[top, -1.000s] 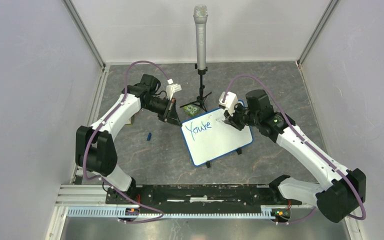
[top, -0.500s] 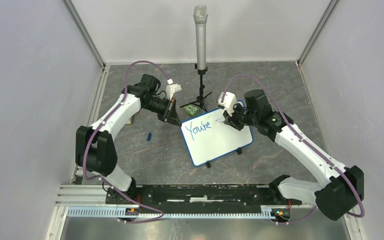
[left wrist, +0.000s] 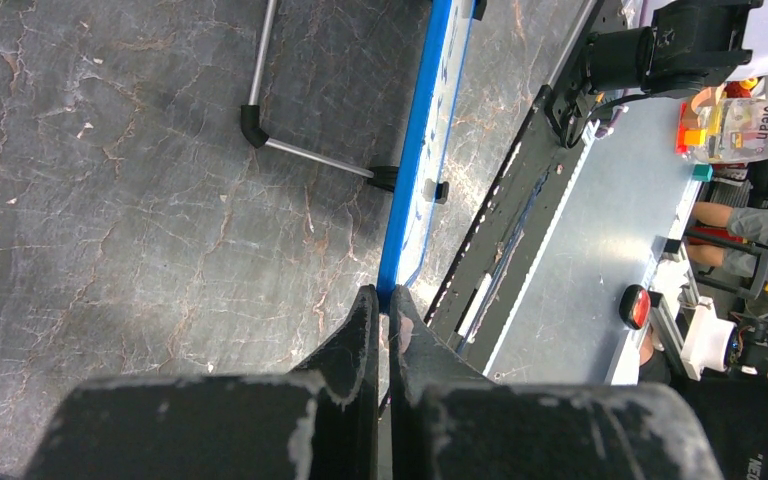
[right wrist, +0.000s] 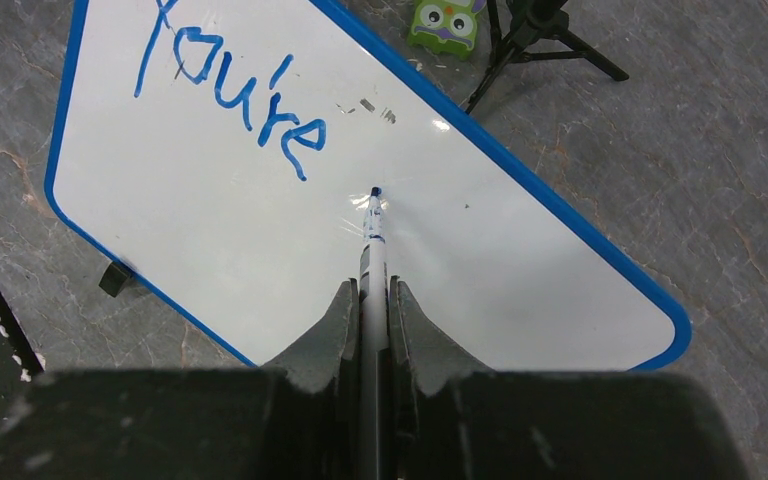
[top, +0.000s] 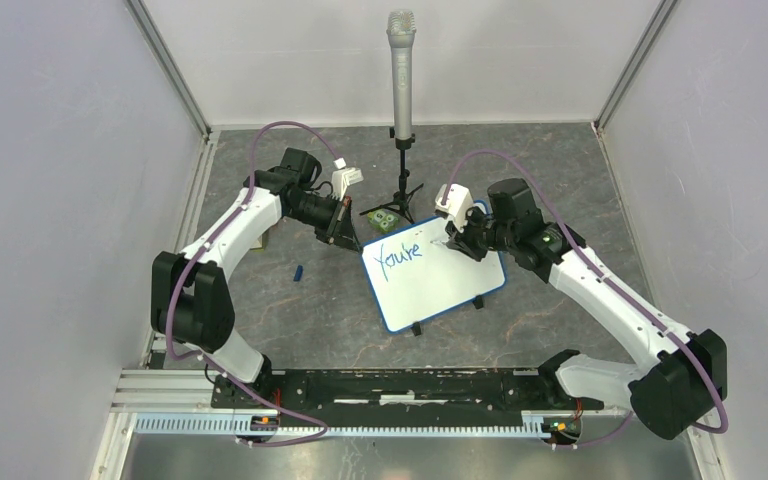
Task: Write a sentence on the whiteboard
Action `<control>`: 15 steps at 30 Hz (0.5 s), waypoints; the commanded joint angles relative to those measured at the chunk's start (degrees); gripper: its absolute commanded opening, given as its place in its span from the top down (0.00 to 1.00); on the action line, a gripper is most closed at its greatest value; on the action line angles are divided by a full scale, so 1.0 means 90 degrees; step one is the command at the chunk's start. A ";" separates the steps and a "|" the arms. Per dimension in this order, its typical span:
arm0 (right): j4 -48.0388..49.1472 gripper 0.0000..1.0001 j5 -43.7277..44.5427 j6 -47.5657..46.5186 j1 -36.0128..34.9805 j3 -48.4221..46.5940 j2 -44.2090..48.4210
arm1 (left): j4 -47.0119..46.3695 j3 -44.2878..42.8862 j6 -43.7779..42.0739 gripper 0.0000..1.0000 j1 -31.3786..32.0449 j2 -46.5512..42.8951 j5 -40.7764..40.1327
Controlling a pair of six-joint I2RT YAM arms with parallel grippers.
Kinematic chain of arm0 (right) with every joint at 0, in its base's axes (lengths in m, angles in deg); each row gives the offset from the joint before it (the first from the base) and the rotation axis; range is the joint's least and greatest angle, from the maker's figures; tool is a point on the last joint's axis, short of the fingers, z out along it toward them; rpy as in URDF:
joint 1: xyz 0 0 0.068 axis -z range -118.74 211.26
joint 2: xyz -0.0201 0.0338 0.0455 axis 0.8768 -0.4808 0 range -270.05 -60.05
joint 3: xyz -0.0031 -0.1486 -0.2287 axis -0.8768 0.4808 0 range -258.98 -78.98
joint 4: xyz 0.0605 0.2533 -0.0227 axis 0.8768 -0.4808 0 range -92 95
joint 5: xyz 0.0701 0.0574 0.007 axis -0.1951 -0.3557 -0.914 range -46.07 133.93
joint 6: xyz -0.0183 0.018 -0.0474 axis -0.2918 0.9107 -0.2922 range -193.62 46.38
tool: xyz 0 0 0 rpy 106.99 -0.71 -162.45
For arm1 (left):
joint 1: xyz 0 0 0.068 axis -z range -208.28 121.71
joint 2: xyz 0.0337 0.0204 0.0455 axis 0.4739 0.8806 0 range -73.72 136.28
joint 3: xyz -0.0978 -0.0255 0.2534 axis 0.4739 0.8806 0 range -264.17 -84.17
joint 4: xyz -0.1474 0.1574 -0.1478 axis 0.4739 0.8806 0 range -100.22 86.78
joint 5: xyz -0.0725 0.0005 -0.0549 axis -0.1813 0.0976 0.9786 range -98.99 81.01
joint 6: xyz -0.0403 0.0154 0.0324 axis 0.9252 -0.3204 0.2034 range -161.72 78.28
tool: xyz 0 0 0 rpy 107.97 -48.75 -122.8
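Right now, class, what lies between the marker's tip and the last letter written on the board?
Nothing but bare white board. The right wrist view shows an empty stretch from the marker tip to the final e of the writing.

Left arm (top: 228, 232): shoulder at the near left, elbow raised beside the left wall, forearm stretched forward and right toward the middle.
Left gripper (left wrist: 382, 300): fingers almost together, pinching the blue edge of the whiteboard (left wrist: 415, 190) at a corner.
Right arm (top: 610, 295): shoulder at the near right, forearm slanting forward and left.
Right gripper (right wrist: 372, 292): fingers clamped on a marker (right wrist: 371, 240) that points straight out from the wrist, tip at the board's white face.
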 commanded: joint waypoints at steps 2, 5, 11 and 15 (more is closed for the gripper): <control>0.0210 1.00 -0.0090 0.0019 -0.0036 -0.0173 -0.0069 | 0.0024 -0.0064 -0.0331 0.98 0.0002 -0.0113 0.0056; 0.0266 1.00 -0.0090 0.0034 -0.0053 -0.0168 -0.0073 | 0.0025 -0.0059 -0.0333 0.98 0.0002 -0.0106 0.0056; 0.0272 1.00 -0.0122 0.0043 -0.0085 -0.0189 -0.0107 | 0.0024 -0.0051 -0.0335 0.98 0.0001 -0.0113 0.0056; 0.0276 1.00 -0.0137 0.0048 -0.0114 -0.0193 -0.0087 | 0.0024 -0.0040 -0.0334 0.98 0.0002 -0.0113 0.0055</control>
